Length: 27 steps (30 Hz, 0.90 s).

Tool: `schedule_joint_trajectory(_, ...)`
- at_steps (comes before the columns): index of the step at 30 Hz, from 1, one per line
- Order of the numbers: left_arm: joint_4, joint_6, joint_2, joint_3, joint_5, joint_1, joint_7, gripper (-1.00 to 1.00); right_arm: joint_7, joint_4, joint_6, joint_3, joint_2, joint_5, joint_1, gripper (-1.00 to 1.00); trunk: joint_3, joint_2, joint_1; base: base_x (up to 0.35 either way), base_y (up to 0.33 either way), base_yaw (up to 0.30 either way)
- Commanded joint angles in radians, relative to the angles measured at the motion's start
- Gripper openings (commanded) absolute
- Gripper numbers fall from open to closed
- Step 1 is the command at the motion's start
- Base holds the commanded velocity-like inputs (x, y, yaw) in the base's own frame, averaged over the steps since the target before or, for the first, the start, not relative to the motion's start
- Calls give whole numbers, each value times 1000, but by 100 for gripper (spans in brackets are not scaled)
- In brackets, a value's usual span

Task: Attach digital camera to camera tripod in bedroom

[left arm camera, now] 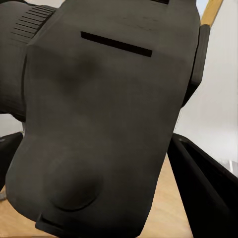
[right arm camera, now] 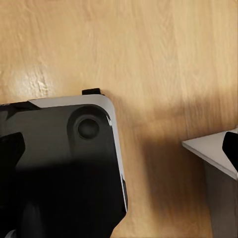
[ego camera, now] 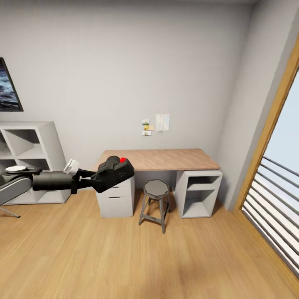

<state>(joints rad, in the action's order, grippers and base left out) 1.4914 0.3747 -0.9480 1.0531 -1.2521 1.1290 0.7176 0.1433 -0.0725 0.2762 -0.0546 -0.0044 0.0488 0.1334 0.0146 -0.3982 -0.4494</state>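
Right up against the left wrist lens sits the digital camera (left arm camera: 104, 124), clamped in the left gripper (ego camera: 94, 177), and from the head view it's held out in the air in front of the desk (ego camera: 162, 159) with its red button (ego camera: 123, 159) facing up. Behind it there's a stool (ego camera: 156, 189), white cube shelving (ego camera: 37, 145) and light wood floor (ego camera: 124, 257). Right gripper's fingers (right arm camera: 232, 148) barely peek in at the frame edges over the robot's base (right arm camera: 59, 168), so honestly can't tell if it's spread or pinched.

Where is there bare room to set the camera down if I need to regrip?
The long wooden desktop looks bare from the left tool's black blocky camera to the right end. Wood floor in front is open. Crowded: the round grey metal stool under the desk.
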Motion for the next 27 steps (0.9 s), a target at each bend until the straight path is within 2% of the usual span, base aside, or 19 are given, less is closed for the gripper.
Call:
schedule_joint_trajectory(1, 0, 7, -1, 3, -12, 3, 0, -100, -2, -4, 9, -5, 0, 5, 2, 100, 2, -2, -1, 0, 0, 260)
schedule_joint_trajectory(27, 0, 4, -2, 4, -12, 3, 0, -100, -2, -4, 9, -5, 0, 5, 2, 100, 2, -2, -1, 0, 0, 267)
